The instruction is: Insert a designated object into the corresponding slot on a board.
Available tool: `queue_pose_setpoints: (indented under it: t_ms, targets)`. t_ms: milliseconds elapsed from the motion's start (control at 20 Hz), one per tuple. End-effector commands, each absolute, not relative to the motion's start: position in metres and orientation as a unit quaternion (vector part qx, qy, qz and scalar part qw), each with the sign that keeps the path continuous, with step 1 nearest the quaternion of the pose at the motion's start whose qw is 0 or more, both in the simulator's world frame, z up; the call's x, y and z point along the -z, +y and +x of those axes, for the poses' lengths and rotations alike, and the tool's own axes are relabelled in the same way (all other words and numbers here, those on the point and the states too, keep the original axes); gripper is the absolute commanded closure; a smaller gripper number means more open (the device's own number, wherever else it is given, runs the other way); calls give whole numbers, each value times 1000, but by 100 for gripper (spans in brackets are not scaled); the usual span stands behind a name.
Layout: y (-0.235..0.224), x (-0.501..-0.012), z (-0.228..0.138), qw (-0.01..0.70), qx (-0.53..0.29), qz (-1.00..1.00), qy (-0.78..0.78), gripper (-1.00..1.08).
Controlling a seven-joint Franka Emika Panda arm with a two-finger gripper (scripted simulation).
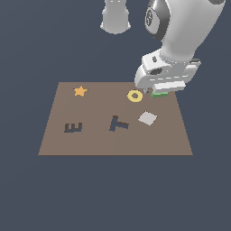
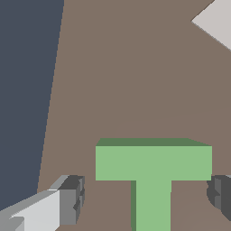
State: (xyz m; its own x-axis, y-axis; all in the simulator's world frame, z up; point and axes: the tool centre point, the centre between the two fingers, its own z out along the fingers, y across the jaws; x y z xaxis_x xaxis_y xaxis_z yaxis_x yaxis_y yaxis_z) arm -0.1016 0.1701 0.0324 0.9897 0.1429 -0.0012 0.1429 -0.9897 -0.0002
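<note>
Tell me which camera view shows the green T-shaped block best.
The wrist view: the green T-shaped block fills the lower frame, its crossbar and stem plain, between the open gripper's fingers. In the exterior view only a green sliver shows under the gripper, beside the yellow ring.

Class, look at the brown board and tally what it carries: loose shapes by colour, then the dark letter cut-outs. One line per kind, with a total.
Orange star: 1
Yellow ring: 1
Grey square tile: 1
Green T-shaped block, between the claw's open fingers: 1
Dark letter cut-outs, E recess and T recess: 2
Total: 6
</note>
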Motion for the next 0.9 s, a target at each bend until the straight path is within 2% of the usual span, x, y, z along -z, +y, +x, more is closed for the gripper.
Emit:
queue_pose_setpoints:
  t_ms: [0, 50, 850]
  targets:
    - [170, -30, -101, 0, 0, -997, -72, -92]
    - [170, -30, -101, 0, 0, -997, -72, 108]
    - [171, -34, -101, 0, 0, -997, -72, 108]
